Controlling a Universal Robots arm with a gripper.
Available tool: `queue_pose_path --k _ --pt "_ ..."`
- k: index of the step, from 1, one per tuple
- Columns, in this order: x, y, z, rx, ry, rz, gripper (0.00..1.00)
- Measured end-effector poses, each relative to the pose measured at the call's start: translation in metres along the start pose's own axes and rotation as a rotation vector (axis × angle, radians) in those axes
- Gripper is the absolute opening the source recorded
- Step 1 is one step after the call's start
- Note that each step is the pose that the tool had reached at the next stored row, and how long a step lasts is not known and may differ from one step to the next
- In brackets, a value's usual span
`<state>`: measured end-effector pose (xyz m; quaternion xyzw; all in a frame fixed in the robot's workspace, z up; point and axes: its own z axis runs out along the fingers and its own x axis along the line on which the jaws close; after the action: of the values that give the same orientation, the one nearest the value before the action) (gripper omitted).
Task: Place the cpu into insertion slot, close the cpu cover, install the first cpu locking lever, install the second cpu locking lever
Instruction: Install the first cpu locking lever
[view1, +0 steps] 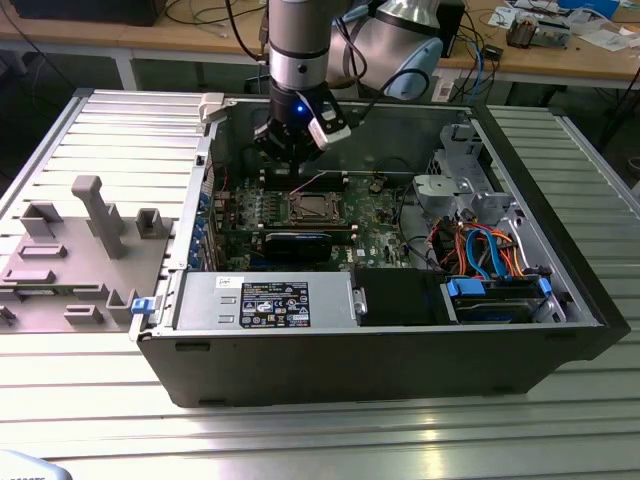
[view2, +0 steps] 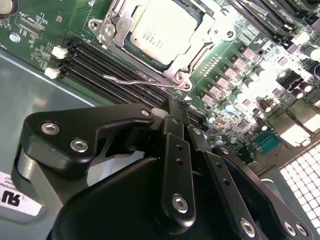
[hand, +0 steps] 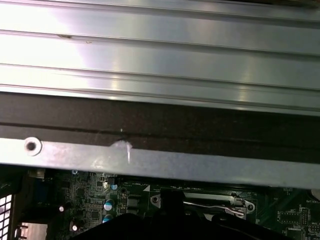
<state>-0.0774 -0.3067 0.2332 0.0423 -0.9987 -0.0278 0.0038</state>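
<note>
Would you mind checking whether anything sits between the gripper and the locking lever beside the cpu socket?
Nothing visible does. In the second wrist view the gripper hangs just short of the thin wire locking lever, with only memory slots lying flat below.

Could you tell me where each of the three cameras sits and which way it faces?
Exterior view: off the arm, above one long side of the open case, looking down into it; arm and gripper show over the motherboard.
Second wrist view: on the wrist, looking past the gripper at the cpu seated in its socket, cover closed.
First wrist view: on the wrist, facing the case wall and ribbed table.
Both wrist views share the motherboard.
</note>
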Motion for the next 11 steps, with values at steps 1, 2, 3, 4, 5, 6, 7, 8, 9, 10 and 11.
queue_pose_path --k 1,2,3,4,5,6,7,8,9,10,11 --pt "-0.0006 0.0001 0.0006 0.0001 0.0002 0.0 0.11" --pt "-0.0018 0.0001 0.0014 0.0001 0.0004 0.0 0.11" --pt "-0.0034 0.0 0.002 0.0 0.0007 0.0 0.11" --pt "-0.005 -0.0002 0.0027 0.0 0.0008 0.0 0.11" --pt "-0.0065 -0.0004 0.0033 0.0 0.0011 0.0 0.11" --pt "-0.0078 -0.0005 0.004 -0.0001 0.0011 0.0 0.11" --pt "-0.0089 -0.0007 0.0047 0.0 0.0012 0.0 0.11" --pt "-0.0105 -0.0008 0.0055 0.0 0.0014 0.0 0.11" --pt "-0.0116 -0.001 0.0062 -0.0001 0.0015 0.0 0.11" --pt "-0.0128 -0.0011 0.0078 -0.0001 0.0016 0.0 0.11" --pt "-0.0142 -0.0012 0.0098 -0.0001 0.0018 -0.001 0.11"
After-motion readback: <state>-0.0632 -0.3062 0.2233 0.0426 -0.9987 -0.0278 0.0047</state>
